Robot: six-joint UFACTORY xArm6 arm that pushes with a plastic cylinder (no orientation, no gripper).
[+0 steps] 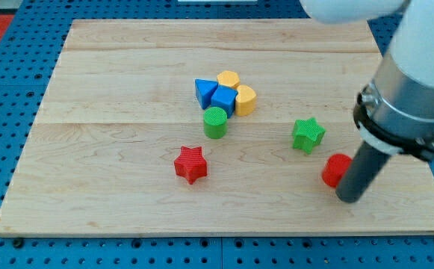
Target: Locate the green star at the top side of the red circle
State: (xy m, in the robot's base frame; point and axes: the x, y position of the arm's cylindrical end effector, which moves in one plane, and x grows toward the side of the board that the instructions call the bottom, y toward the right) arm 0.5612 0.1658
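The worktop (pixel 127 90) was a pale board of glued wooden planks with visible grain, lying on a blue perforated base (pixel 22 112). All the blocks looked like ribbed plastic. The green star (pixel 307 134) lay flat in the right half of the worktop, nearer the bottom edge than the top; being a five-pointed star it had no long axis, and one point aimed roughly at the top edge. Just below and to its right, apart from it, sat the red circle (pixel 337 169), a short cylinder partly hidden by my tip (pixel 349 196), which stood touching or just beside its right flank near the worktop's right edge. There were no jaws on this arm, only the dark smooth rod. Near the centre clustered a blue block (pixel 204 91) of unclear shape, a blue cube-like block (pixel 223 99), a yellow hexagon-like block (pixel 228 78) and a yellow rounded block (pixel 246 99), with a green cylinder (pixel 215 122) just below them. A red star (pixel 190 164) lay alone toward the bottom edge.
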